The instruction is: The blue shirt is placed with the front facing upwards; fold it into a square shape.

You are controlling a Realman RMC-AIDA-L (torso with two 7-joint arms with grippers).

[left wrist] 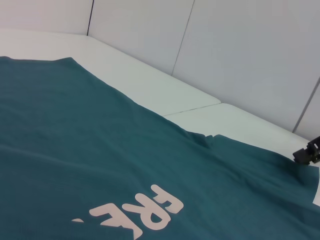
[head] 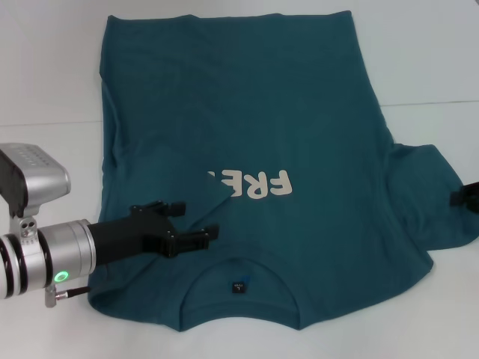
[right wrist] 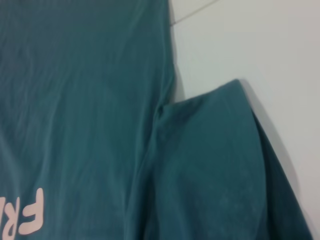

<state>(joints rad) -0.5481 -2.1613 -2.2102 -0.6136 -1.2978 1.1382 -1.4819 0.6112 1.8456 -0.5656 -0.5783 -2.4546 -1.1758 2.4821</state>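
The blue shirt (head: 299, 112) lies front-up on the white tabletop (head: 426, 60), its left sleeve side folded over the print. The left gripper (head: 196, 224) hovers above the fold, jaws spread. The right gripper (head: 465, 198) sits at the right sleeve; its jaw state cannot be told.

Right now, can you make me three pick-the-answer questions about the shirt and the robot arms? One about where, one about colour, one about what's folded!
1. Where is the left end effector?
A. over the blue shirt, near the collar
B. on the bare table
C. past the hem

2. What colour is the print?
A. red
B. cream
C. black

3. Which sleeve still lies spread out?
A. both
B. neither
C. the right sleeve

Answers:
1. A, its black fingers sit above the cloth beside the neckline.
2. B, the pale letters stand out on the teal.
3. C, the left side is folded inward, partly covering the print; the right end effector waits at the right sleeve's edge.
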